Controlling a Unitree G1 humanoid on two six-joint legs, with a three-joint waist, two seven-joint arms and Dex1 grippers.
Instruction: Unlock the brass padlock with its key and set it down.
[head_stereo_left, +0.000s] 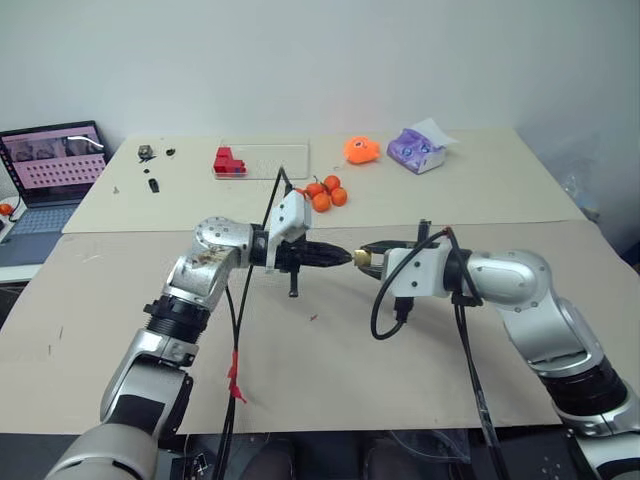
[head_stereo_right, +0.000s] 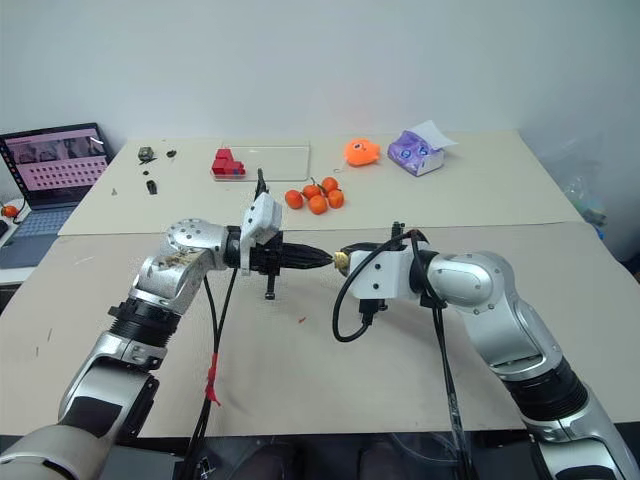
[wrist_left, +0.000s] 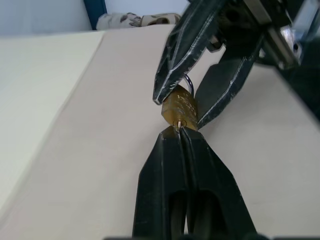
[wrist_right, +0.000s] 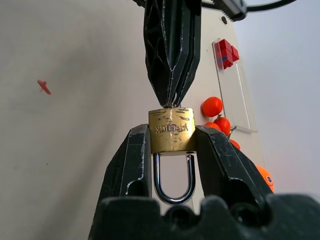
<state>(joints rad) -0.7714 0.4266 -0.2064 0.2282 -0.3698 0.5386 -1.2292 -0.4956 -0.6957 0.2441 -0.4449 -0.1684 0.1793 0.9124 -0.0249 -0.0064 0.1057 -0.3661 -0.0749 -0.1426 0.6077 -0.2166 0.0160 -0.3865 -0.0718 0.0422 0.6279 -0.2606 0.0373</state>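
Lock: we see the small brass-yellow padlock (wrist_right: 171, 130) with its thin silver shackle in mid-air near the middle of the head views, above the tan table (head_stereo_left: 330, 370), held between the two arms.

Right gripper: the right gripper (wrist_right: 172, 142) pinches the padlock's body from both sides with its two black fingers, shackle pointing back toward the wrist. We judge this grip leaves the keyhole face free and pointed at the other arm.

Left gripper: the left gripper (wrist_left: 178, 131) has its fingers drawn almost together, tips right at the padlock's keyhole face.

Key: a sliver of thin silvery metal key (wrist_left: 177, 124) shows at the left fingertips, meeting the padlock's face; we cannot tell how deep it sits.

Stage: we judge the key is being inserted or turned; the shackle looks shut.

Background: small orange fruits (head_stereo_left: 322, 193) and a red block (head_stereo_left: 228, 161) lie in the upper centre, well apart.
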